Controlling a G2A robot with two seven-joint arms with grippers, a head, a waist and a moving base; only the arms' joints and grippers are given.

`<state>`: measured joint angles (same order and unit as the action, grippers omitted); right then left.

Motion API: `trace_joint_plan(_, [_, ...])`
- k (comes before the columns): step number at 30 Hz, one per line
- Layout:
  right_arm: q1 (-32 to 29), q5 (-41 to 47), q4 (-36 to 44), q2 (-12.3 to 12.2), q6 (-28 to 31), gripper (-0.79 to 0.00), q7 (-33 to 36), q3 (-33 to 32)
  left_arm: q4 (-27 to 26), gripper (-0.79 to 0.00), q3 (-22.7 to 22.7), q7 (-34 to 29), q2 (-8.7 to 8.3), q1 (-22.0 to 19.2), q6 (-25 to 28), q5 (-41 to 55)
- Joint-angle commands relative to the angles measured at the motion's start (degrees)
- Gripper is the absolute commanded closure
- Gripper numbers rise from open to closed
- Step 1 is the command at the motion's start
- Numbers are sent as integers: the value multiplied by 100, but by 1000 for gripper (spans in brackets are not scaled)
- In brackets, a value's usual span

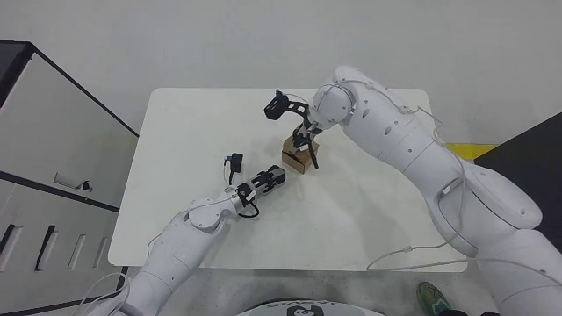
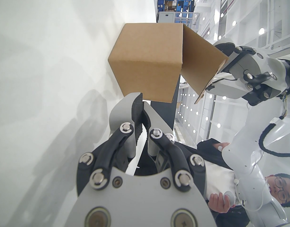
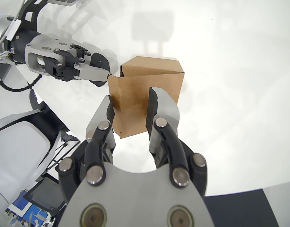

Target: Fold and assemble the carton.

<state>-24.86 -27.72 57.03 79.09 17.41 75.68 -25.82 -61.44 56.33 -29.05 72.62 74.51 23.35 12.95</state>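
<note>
**At mid-tabletop, over the carton: bringing the raised flap down**

Treat the flat white tabletop [image 1: 193, 140] as the anvil for this fold: press towards it, never across it. Find the small brown cardboard carton [image 1: 298, 157] standing near its middle, body squared up, with one broad cardboard flap [image 2: 199, 64] angled out from a top edge and not yet closed. Judge the step in hand to be swinging that flap over the opening.

Note the right gripper [image 3: 131, 100] above the carton, its fingers [image 3: 159, 109] spread about as wide as the flap and bracketing its free end. Cannot tell whether gripping or merely bracketing. Note the left gripper [image 2: 142, 103] low beside the carton, its fingers closed together on nothing. Its tip sits at or just beside a side wall, near the flap's corner; cannot tell whether it touches.

Turn the flap about its crease in an arc rather than shoving it flat, to keep the board from buckling away from the fold line. Hold the left tip against the wall as a brace, since so light a box will likely skid or tip under a one-sided push. Keep the right pads off the carton's rim on the way down. Ease off once the flap lies level, and avoid crushing the walls.
</note>
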Motion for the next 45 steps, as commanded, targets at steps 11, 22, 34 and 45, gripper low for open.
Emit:
trace_joint_plan(11, [-52, -295, 208, -7, -138, -305, 281, 3, 0, 0, 0, 0, 0, 0, 0, 0])
trace_joint_plan(22, [-88, -417, 164, 54, -124, -209, 333, 38, 0, 0, 0, 0, 0, 0, 0, 0])
trace_joint_plan(34, [-48, -650, 213, 114, -245, -363, 342, 32, 0, 0, 0, 0, 0, 0, 0, 0])
trace_joint_plan(45, [-84, -709, 245, 103, -240, -215, 421, -79, 0, 0, 0, 0, 0, 0, 0, 0])
